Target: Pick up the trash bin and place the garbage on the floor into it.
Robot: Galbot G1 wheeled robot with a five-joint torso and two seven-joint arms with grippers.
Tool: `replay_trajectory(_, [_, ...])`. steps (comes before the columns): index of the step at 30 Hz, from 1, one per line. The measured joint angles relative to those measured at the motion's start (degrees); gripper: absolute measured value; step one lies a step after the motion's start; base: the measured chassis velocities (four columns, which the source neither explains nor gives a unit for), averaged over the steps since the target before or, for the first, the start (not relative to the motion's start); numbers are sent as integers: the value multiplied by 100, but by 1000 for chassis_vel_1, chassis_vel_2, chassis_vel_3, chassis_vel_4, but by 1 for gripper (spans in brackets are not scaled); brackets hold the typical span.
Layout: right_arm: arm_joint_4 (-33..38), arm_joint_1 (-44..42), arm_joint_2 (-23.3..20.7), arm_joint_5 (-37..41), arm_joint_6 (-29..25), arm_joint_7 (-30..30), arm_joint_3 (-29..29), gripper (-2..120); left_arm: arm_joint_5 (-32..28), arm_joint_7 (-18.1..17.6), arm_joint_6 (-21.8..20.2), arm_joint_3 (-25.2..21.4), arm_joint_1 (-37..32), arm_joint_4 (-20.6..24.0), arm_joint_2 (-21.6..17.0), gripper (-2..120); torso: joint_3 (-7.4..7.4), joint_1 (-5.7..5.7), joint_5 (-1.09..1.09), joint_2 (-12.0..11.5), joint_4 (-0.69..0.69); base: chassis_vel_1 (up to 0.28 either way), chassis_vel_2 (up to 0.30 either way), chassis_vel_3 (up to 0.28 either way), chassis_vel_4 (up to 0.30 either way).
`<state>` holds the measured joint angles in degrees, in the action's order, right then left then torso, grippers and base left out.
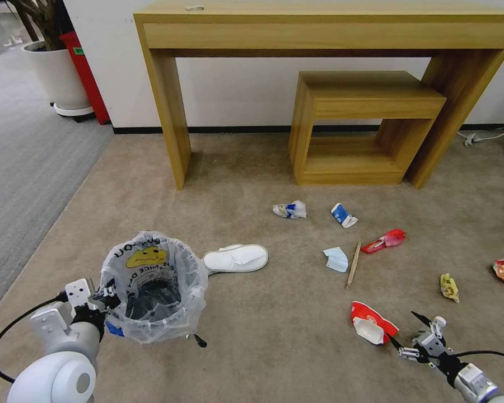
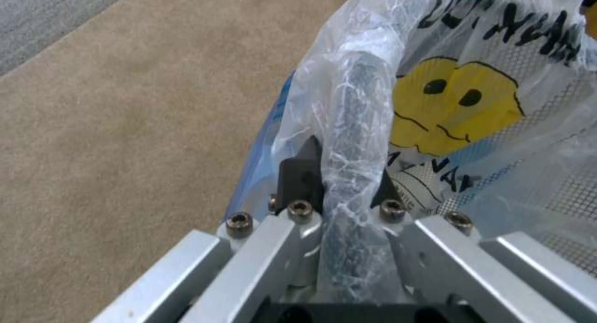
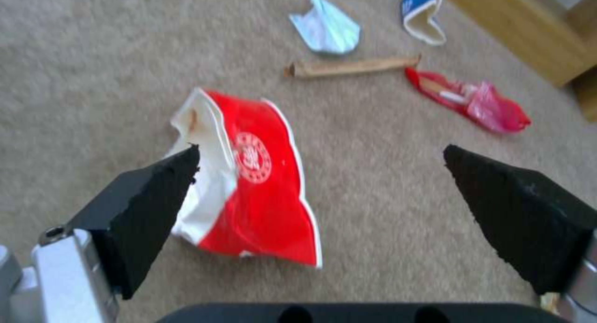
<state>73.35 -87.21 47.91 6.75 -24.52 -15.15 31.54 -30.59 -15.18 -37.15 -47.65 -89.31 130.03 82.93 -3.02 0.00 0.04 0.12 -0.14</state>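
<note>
- Small round black trash bin with clear crinkly smiley-print liner [image 1: 154,291] stands on the beige carpet [image 1: 263,336], at the robot's front left, just beside a white slipper [image 1: 235,258].
- Left gripper [image 1: 107,295] pinches the bin's rim through the bag.
- Right gripper [image 1: 407,331] is spread wide, low over the crushed red-white paper cup [image 1: 371,323]; one fingertip [image 3: 180,167] is at its white edge.
- Step, I'd say: collecting the cup.
- Next move needs both tips astride the cup before squeezing.
</note>
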Motion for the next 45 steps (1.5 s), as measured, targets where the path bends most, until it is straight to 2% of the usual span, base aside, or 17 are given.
replay_trajectory(15, [-888, 656, 217, -178, -126, -163, -596, 100, 54, -1, 18, -6, -41, 54, 84, 3, 0, 0, 0, 0, 0, 0, 0, 0, 0])
replay_trajectory(37, [-1720, 1527, 508, -265, -248, -172, -1379, 96, 84, 4, 58, -24, -55, -5, 133, 3, 0, 0, -1, 0, 0, 0, 0, 0, 0])
replay_trajectory(43, [-1855, 1691, 575, -270, -285, -171, -1511, 87, 87, 5, 74, -25, -44, -40, 138, 3, 0, 0, 0, 0, 0, 0, 0, 0, 0])
replay_trajectory(45, [-2068, 1911, 686, -309, -331, -167, -1631, 76, 86, 7, 81, -33, -35, -69, 133, 3, 0, 0, 0, 0, 0, 0, 0, 0, 0])
